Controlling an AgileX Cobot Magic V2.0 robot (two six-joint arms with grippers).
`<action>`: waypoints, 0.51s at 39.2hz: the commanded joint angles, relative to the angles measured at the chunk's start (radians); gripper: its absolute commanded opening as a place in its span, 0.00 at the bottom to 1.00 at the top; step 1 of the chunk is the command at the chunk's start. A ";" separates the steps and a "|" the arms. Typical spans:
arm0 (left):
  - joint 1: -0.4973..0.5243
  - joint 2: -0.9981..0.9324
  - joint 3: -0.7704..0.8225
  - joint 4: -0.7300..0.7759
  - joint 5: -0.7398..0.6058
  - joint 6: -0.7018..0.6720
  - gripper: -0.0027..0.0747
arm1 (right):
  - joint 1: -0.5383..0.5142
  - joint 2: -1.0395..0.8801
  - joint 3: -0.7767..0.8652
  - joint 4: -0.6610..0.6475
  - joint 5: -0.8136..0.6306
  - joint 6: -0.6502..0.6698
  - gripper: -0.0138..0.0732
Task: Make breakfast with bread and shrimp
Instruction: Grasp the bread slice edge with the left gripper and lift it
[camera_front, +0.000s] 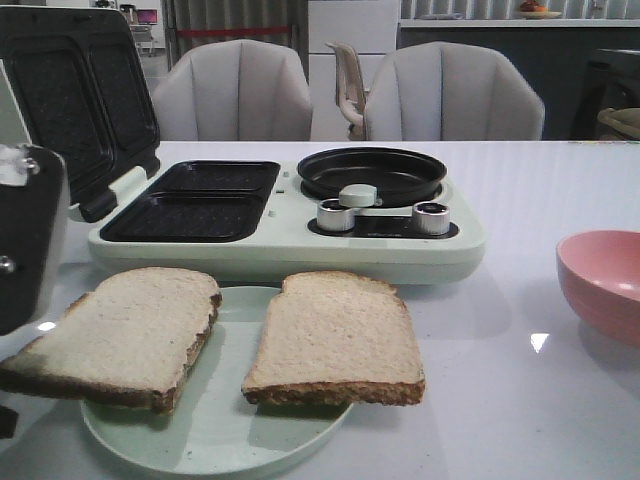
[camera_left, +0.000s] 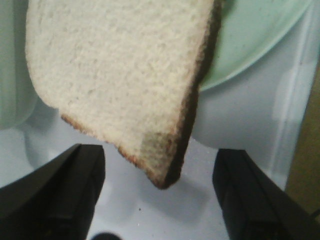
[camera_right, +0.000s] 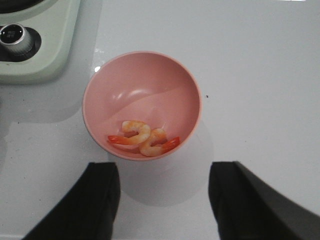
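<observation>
Two slices of bread lie side by side on a pale green plate (camera_front: 215, 440) at the near edge of the white table (camera_front: 520, 420), just in front of a mint-green breakfast maker (camera_front: 290, 235). The left slice (camera_front: 125, 335) overhangs the plate's left rim, and the right slice (camera_front: 335, 340) overhangs its right rim. The maker's lid (camera_front: 75, 105) stands open at far left, baring two dark sandwich wells, with a round black pan (camera_front: 372, 175) and two silver knobs (camera_front: 385, 217) to their right. The shrimp (camera_right: 142, 139), two curled orange-pink pieces, sit in a pink bowl (camera_right: 142, 85) on the table to the right of the maker. The left gripper (camera_left: 157, 200) hangs over the left slice's corner with its jaws spread wide, touching nothing. The right gripper (camera_right: 165, 200) hovers just beside the bowl, also spread apart and empty
</observation>
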 joint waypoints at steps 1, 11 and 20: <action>-0.006 0.028 -0.056 0.033 -0.031 -0.020 0.68 | -0.008 -0.002 -0.035 -0.009 -0.062 -0.002 0.74; -0.006 0.122 -0.095 0.086 -0.024 -0.020 0.55 | -0.008 -0.002 -0.035 -0.009 -0.062 -0.002 0.74; -0.006 0.123 -0.095 0.052 -0.021 -0.020 0.33 | -0.008 -0.002 -0.035 -0.009 -0.062 -0.002 0.74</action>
